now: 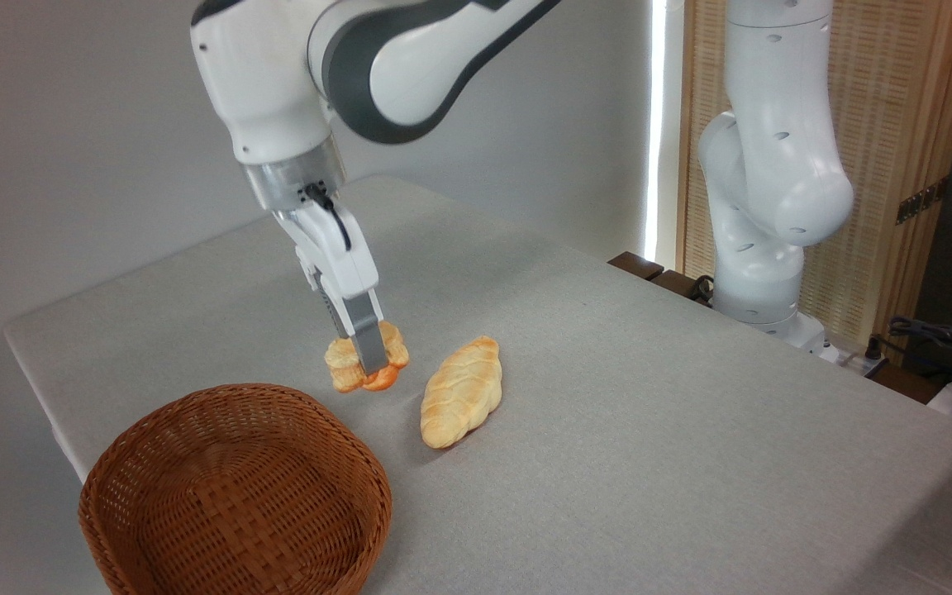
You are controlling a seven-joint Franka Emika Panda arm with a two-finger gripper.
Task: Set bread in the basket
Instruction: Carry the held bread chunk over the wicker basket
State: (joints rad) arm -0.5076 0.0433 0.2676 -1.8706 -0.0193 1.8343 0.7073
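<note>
The bread (pixel 349 364), a small lumpy golden-orange bun with a darker orange underside, hangs just above the table with my gripper (pixel 367 354) shut on it. One grey finger (pixel 370 345) crosses its front; the other finger is hidden behind the bun. The basket (pixel 145 446), round, shallow, reddish-brown wicker, stands at the lower left near the table's front edge. Nothing lies inside it. The bun hangs just beyond the basket's far rim, slightly to its right.
A longer, paler braided loaf (pixel 461 390) lies on the grey tablecloth (pixel 649 430) right of the bun. The arm's white base (pixel 761 248) stands at the table's far right edge, with cables beside it and a wooden screen behind.
</note>
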